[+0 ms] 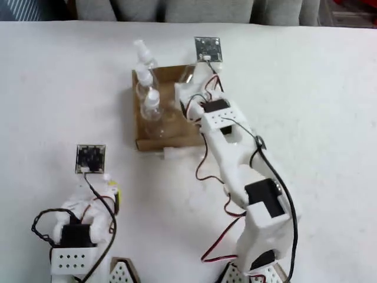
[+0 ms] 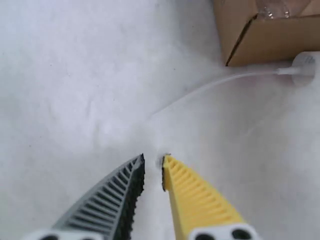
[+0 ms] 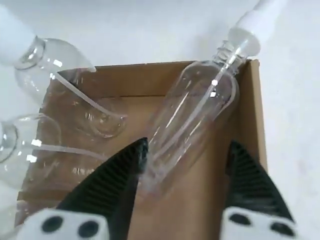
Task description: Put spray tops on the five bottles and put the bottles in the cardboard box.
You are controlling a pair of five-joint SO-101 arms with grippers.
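Note:
The cardboard box [image 1: 168,138] sits at the table's middle, with three clear bottles with white spray tops [image 1: 144,82] along its left side. My right gripper [image 3: 189,147] hangs open over the box. Another clear bottle [image 3: 195,110] with a spray top lies tilted in the box, its lower end between the open fingers [image 3: 122,170]. A loose spray top [image 2: 305,67] with its long tube lies on the table just outside the box's near corner [image 2: 250,45]. My left gripper [image 2: 152,165] rests shut and empty above the bare table, well short of the spray top.
The right arm [image 1: 235,147] stretches from the front right across to the box. The left arm [image 1: 76,236] sits folded at the front left. The table around both arms is plain white, and chairs stand behind its far edge.

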